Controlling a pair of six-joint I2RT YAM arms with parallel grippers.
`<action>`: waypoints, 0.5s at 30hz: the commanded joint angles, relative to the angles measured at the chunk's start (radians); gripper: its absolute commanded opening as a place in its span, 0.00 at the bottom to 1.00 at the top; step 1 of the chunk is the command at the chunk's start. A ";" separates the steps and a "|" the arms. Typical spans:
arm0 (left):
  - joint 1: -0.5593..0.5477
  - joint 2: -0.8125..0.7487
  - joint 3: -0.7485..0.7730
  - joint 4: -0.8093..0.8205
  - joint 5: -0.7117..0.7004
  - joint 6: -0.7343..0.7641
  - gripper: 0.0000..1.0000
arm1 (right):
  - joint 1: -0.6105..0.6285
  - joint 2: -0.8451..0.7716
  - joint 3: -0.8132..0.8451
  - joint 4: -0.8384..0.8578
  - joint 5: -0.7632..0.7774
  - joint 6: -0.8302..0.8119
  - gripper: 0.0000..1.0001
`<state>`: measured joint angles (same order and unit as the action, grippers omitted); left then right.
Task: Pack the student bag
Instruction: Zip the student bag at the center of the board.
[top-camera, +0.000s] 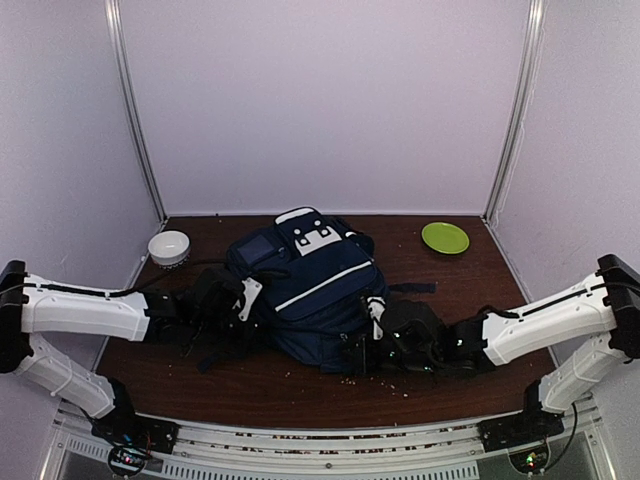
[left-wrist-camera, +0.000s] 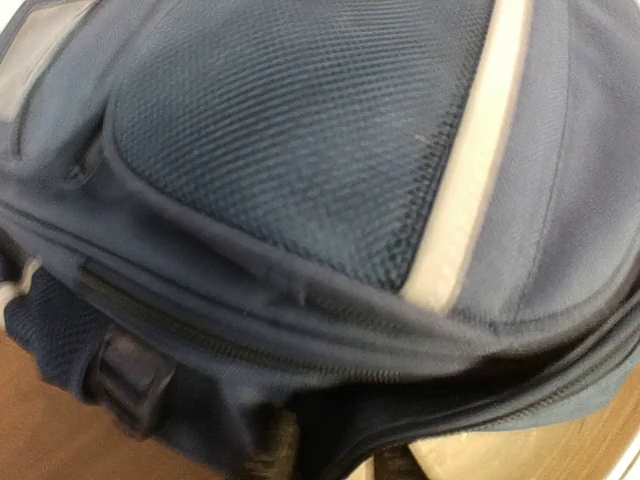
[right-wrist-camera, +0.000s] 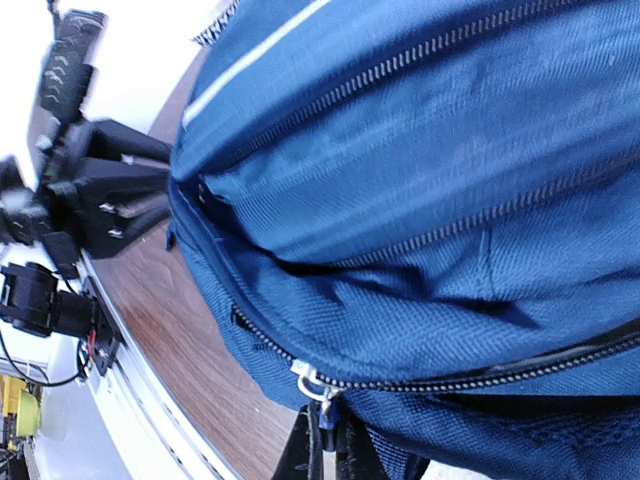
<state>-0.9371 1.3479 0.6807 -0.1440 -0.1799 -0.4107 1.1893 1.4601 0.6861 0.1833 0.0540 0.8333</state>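
The student bag (top-camera: 315, 285), a large navy-blue fabric backpack with white trim stripes, lies flat in the middle of the dark wooden table (top-camera: 250, 390), its long axis running far-left to near-right. The right gripper (right-wrist-camera: 323, 440) sits at its near-right corner, claw pinched narrow on what looks like the blue pull tab (right-wrist-camera: 328, 408) of a silver zip slider (right-wrist-camera: 305, 378). That arm is the better placed for the zip. The left gripper (top-camera: 238, 300) crowds the bag's left flank; it is partly open. Only the right wrist view shows the pull. Only the overhead shows a round white bowl (top-camera: 168, 247) far left and a lime-green plate (top-camera: 445, 238) far right.
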 joint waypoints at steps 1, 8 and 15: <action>-0.008 -0.099 0.023 -0.105 -0.023 -0.016 0.66 | -0.003 0.017 0.029 -0.029 -0.017 -0.026 0.00; -0.180 -0.146 0.122 -0.184 -0.042 0.048 0.87 | -0.001 0.021 0.022 -0.007 -0.039 -0.030 0.00; -0.243 -0.010 0.185 -0.113 -0.045 0.167 0.87 | 0.000 0.031 0.035 -0.005 -0.059 -0.030 0.00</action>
<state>-1.1728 1.2598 0.8291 -0.3069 -0.2195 -0.3328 1.1889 1.4891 0.6899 0.1600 0.0086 0.8143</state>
